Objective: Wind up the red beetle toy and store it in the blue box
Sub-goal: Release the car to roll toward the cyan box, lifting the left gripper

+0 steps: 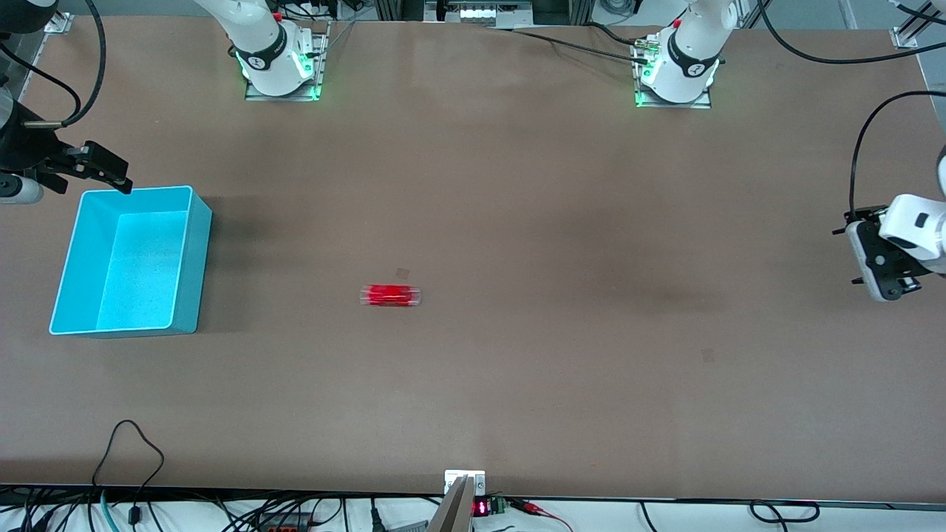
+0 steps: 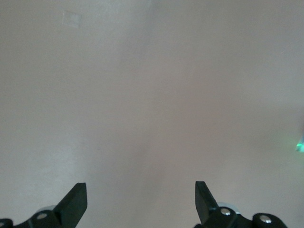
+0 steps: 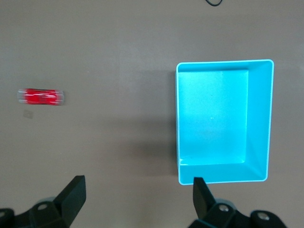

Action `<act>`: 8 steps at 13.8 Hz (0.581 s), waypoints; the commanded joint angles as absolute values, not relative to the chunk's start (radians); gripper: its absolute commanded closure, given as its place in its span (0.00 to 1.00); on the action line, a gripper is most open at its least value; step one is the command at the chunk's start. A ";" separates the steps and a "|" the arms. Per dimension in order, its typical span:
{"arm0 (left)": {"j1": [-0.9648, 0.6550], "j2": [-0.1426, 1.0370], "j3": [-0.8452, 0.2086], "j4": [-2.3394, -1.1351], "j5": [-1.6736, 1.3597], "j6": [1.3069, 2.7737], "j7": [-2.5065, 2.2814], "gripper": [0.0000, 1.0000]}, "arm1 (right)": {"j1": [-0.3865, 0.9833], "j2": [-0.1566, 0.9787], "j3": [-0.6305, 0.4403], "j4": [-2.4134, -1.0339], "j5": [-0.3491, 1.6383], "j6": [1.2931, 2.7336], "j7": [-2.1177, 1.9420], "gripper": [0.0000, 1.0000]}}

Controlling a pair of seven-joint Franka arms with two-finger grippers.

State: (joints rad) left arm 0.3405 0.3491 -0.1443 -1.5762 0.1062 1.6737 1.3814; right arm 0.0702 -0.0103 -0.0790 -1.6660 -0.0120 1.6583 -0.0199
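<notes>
The red beetle toy (image 1: 390,295) lies alone on the brown table near its middle, with pale ends showing at both tips. It also shows in the right wrist view (image 3: 41,97). The blue box (image 1: 140,258) stands empty toward the right arm's end of the table and shows in the right wrist view (image 3: 213,118). My right gripper (image 1: 109,173) is open and empty, above the box's corner that is farthest from the front camera, and its own view shows it too (image 3: 137,190). My left gripper (image 1: 878,255) is open and empty over bare table at the left arm's end (image 2: 141,194).
A small pale square mark (image 1: 401,273) is on the table just beside the toy, farther from the front camera. The two arm bases (image 1: 279,63) (image 1: 678,70) stand along the table's edge farthest from the front camera. Cables (image 1: 133,458) lie at the edge nearest it.
</notes>
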 commanded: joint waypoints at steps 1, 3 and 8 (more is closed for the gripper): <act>0.345 0.345 -0.198 -1.488 0.109 1.545 1.289 0.00 | 0.066 -0.009 -0.080 -1.635 0.038 1.648 -0.022 0.00; 0.344 0.316 -0.225 -1.476 0.110 1.496 1.147 0.00 | 0.064 -0.009 -0.083 -1.631 0.038 1.644 -0.031 0.00; 0.345 0.258 -0.282 -1.476 0.117 1.448 0.805 0.00 | 0.066 0.011 -0.081 -1.611 0.037 1.641 -0.029 0.00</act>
